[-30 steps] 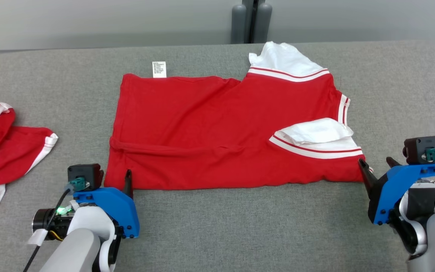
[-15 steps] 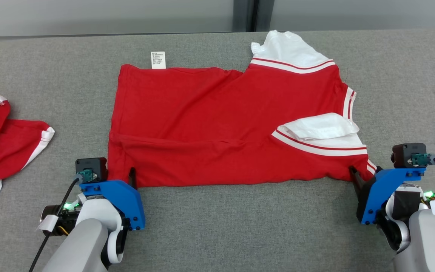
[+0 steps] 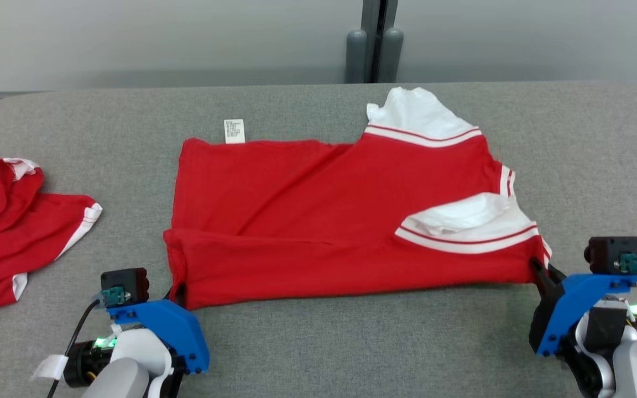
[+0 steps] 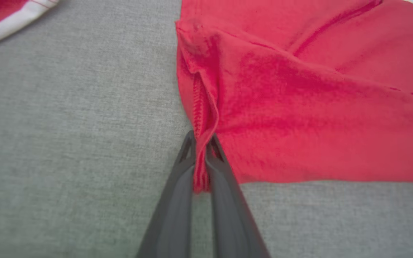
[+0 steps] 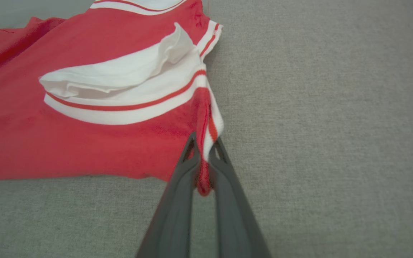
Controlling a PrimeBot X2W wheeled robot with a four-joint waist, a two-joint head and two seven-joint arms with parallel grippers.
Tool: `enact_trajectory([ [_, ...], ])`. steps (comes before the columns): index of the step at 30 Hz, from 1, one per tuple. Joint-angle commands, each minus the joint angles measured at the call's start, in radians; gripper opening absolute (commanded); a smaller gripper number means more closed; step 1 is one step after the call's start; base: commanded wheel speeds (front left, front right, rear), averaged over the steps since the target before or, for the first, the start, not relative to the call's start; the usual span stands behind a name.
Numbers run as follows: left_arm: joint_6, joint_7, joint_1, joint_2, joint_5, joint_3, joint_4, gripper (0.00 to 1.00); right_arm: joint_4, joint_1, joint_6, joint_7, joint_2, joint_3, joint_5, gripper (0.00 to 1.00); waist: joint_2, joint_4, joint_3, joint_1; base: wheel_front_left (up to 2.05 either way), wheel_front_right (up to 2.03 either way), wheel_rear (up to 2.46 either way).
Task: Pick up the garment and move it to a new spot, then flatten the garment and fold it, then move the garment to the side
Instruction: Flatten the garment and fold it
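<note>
Now two tools (image 4: 200, 139) (image 5: 204, 143) pinch garment (image 3: 324, 210); second garment (image 3: 14, 243) aside.

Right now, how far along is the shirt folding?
Done: the red fabric shirt with white striped trim lies spread on the grey fabric table, one white sleeve folded onto the body. In hand: the left hand and right hand are each shut on a near corner. Left: the main fold and moving it aside.

Red garment (image 3: 318, 221) with white striped sleeves lies spread flat on the grey table (image 3: 351, 342)
</note>
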Motion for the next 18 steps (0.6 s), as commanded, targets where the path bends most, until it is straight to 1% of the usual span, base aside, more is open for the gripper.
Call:
enact_trajectory([
  [1,0.011,-0.005,0.021,0.012,0.000,0.004,-0.018,0.00,-0.021,0.033,0.000,0.008,-0.004,-0.004,0.010,0.00,0.0000,-0.004,-0.014,0.0000,0.00,0.00,0.00],
  [5,0.036,0.016,0.095,0.038,0.005,-0.005,-0.105,0.00,-0.112,0.138,0.000,0.062,-0.004,-0.002,0.041,0.00,0.0000,-0.003,-0.040,0.0000,0.00,0.00,0.00],
  [9,0.071,0.056,0.174,0.058,0.001,-0.022,-0.194,0.00,-0.196,0.238,0.000,0.114,-0.004,-0.004,0.073,0.00,0.0000,-0.007,-0.052,0.0000,0.00,0.00,0.00],
  [12,0.104,0.078,0.227,0.073,0.005,-0.028,-0.246,0.00,-0.235,0.292,0.000,0.132,-0.004,-0.013,0.096,0.00,0.0000,-0.009,-0.055,0.0000,0.00,0.00,0.00],
  [15,0.132,0.095,0.266,0.085,0.003,-0.029,-0.283,0.00,-0.248,0.329,0.000,0.143,-0.004,-0.022,0.122,0.00,0.0000,-0.011,-0.059,0.0000,0.00,0.00,0.00],
  [16,0.138,0.096,0.274,0.088,0.004,-0.029,-0.293,0.18,-0.247,0.338,0.000,0.144,-0.004,-0.024,0.131,0.00,0.0000,-0.010,-0.061,0.0000,0.00,0.00,0.00],
  [17,0.144,0.098,0.282,0.090,0.006,-0.029,-0.300,0.18,-0.245,0.346,0.000,0.150,-0.004,-0.027,0.131,0.00,0.0000,-0.009,-0.063,0.0000,0.00,0.00,0.00],
  [18,0.150,0.100,0.289,0.092,0.007,-0.030,-0.306,0.87,-0.245,0.351,0.000,0.149,-0.004,-0.027,0.133,0.00,0.0000,-0.009,-0.065,0.0000,0.00,0.00,0.00],
])
